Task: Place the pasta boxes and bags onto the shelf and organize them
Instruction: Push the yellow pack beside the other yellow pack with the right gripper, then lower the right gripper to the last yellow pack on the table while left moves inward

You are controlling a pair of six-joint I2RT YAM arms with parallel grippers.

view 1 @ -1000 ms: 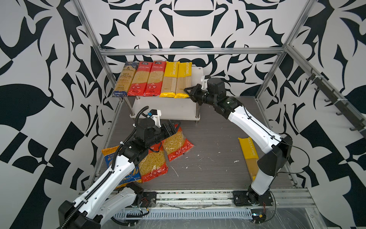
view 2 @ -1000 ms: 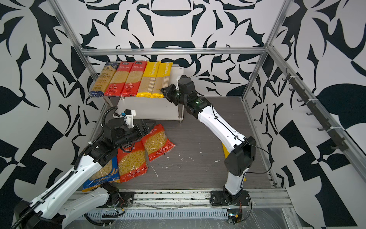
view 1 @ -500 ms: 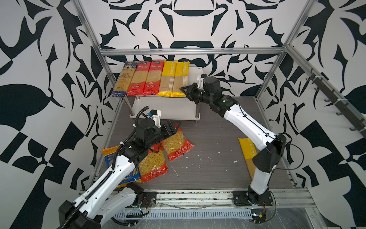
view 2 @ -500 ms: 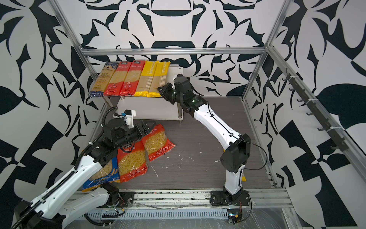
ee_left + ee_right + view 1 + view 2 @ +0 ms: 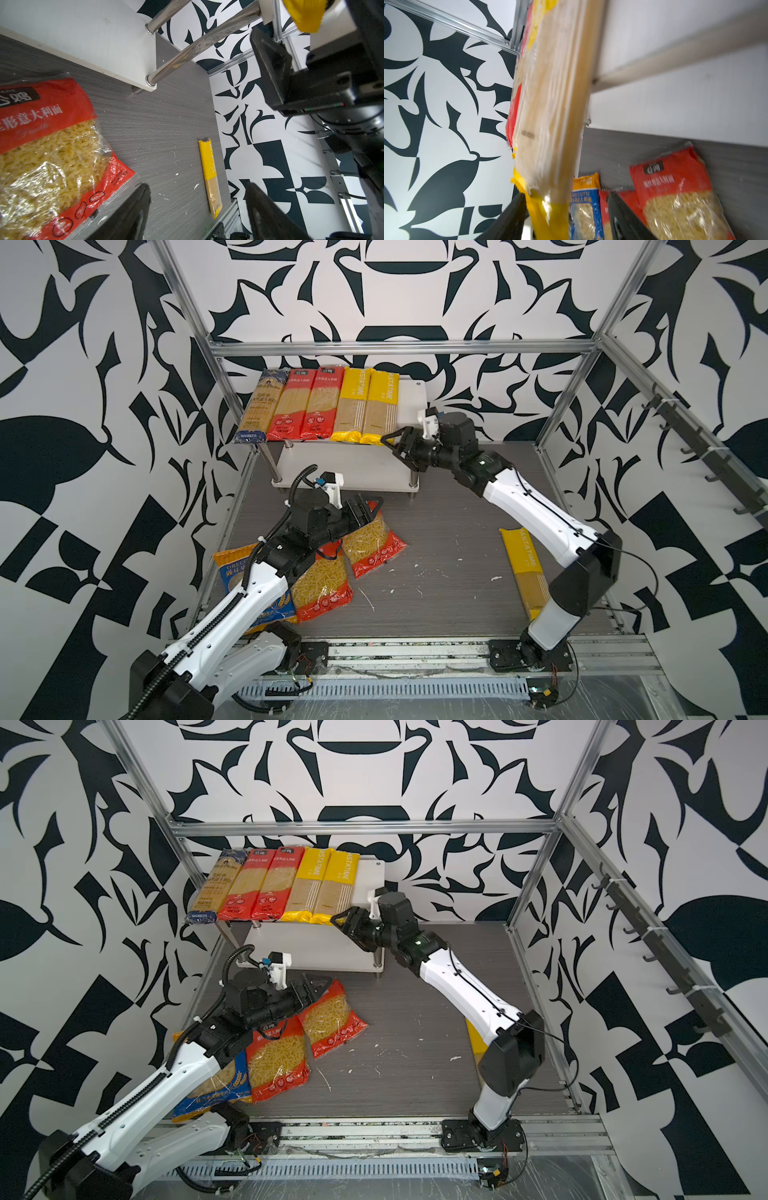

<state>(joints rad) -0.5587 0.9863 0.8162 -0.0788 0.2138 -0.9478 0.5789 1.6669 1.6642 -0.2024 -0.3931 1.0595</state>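
Count: 9 pasta pkts, no boxes. 5 long ones lie flat, side by side, on the top board of the shelf: 1 dark-blue pkt marked "SPAGHETTI" at its near end, 2 long red pkts w/ Chinese print too small to read, and 2 long yellow pkts lettered "PASTATIME" lengthwise. Right gripper: jaws stand apart, not clamped. The crimped near end of the outermost yellow pkt overhangs the board edge and sits btwn them, close against one finger, w/ a gap to the other; can't tell if it touches. The rest of the row runs on beyond these jaws. Left gripper: jaws wide apart, nothing btwn them, high over the grey tabletop. Below and beside one of its fingers lies 1 short red bag, reading "Fusilli" plus Chinese chars incl. "意大利面". The 2nd short red bag lies behind the jaws, edge to edge w/ the first, partly under the left arm. 1 blue-orange bag, "…RECCHIETTE" legible in the right wrist view, lies farther back under that arm. The 3rd yellow pkt, same lettering, lies on the tabletop well ahead of the left jaws.
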